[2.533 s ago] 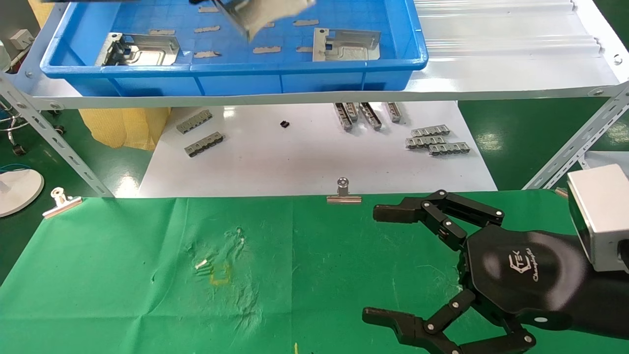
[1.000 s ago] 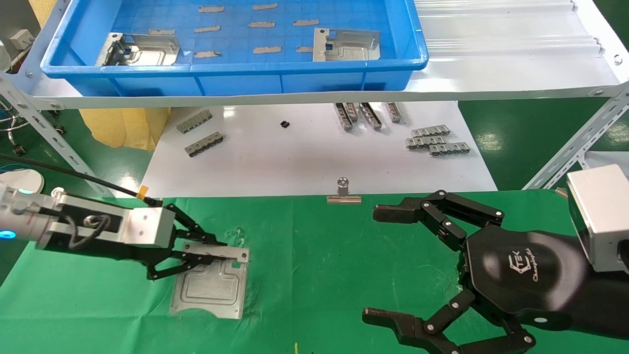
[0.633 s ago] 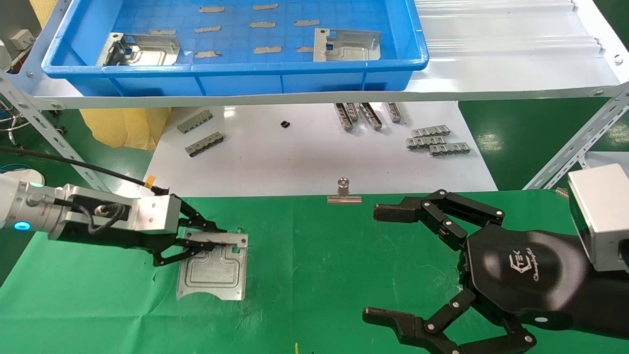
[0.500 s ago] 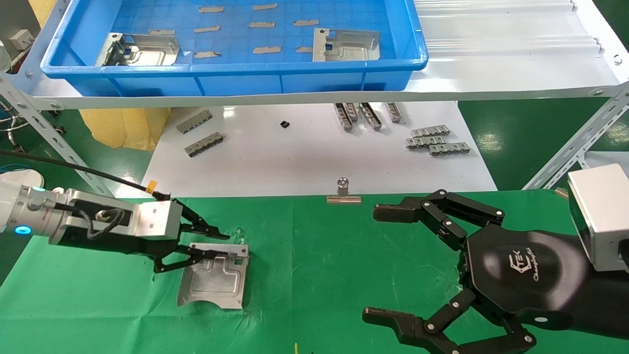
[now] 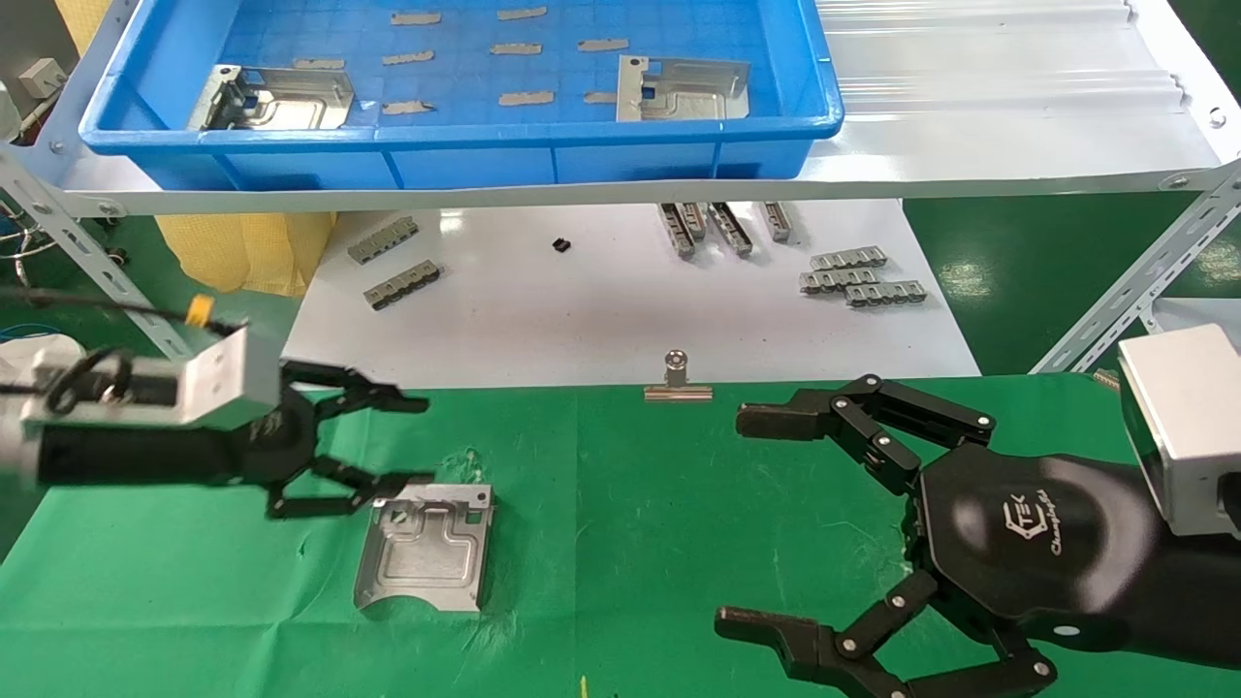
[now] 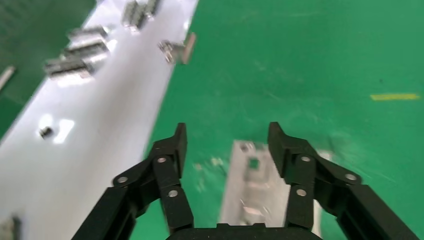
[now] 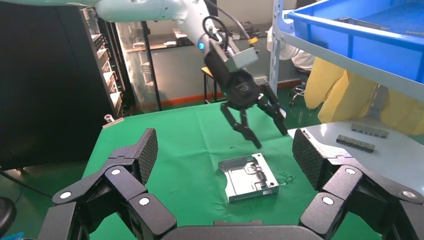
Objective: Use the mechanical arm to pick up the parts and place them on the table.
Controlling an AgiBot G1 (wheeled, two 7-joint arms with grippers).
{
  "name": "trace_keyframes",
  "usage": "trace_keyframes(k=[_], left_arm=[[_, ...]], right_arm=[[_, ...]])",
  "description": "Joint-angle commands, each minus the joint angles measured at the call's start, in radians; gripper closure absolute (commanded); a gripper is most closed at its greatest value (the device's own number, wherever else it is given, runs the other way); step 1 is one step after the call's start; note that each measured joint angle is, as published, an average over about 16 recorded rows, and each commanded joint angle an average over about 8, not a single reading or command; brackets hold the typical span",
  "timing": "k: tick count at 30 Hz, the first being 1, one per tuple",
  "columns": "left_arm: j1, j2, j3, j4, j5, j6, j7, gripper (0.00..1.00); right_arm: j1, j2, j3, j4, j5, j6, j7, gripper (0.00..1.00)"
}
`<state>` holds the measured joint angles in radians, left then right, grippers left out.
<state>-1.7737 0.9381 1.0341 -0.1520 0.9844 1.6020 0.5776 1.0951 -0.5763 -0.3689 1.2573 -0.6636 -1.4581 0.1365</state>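
Two grippers: both stand with fingers spread and nothing between them; only the left looks to be at work.
Left gripper (image 5: 388,441): hangs above the green cloth table (image 5: 679,543), just beside the near part's far-left corner and apart from it; the right wrist view shows it clear above the plate. Judged from this, the plate is released and lies free.
Placed part (image 5: 427,548): silver stamped plate flat on the cloth, concave edge toward the robot, bent-up edge away, left of the table's middle. It lies flat, so it should rest steady there.
Right gripper (image 5: 766,519): parked low over the table's right side, well apart from the plate.
Remaining parts: two plates in the blue bin (image 5: 824,107) on the white shelf (image 5: 970,155), one at its left (image 5: 276,97), one right of middle (image 5: 684,89), so the task seems partly done.
Bin clutter: thin grey slivers (image 5: 528,97) lie between the two plates.
In the way: the bin's front wall and the shelf edge stand between table and plates; a reach probably has to go over them.
Beyond the table: white board (image 5: 582,320) with grey comb-like strips (image 5: 858,281); a binder clip (image 5: 679,380) on the cloth's far edge.
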Motion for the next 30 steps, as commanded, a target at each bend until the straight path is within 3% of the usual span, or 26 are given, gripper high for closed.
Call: trace_keyframes(k=[1,12,30], left_arm=[[0.014,-0.02,-0.008,-0.006,-0.024,0.003,-0.024,0.0],[0.03,-0.024,-0.025,-0.037,-0.026,0.0,-0.039,0.0],[0.227,-0.114,-0.24,-0.359,-0.094,-0.031,-0.252,0.0]], right_arm=[[0.0,0.0,0.0,0.0,0.0,0.0,0.0,0.0],[0.0,0.0,0.0,0.0,0.0,0.0,0.0,0.0],[0.0,0.0,0.0,0.0,0.0,0.0,0.0,0.0]])
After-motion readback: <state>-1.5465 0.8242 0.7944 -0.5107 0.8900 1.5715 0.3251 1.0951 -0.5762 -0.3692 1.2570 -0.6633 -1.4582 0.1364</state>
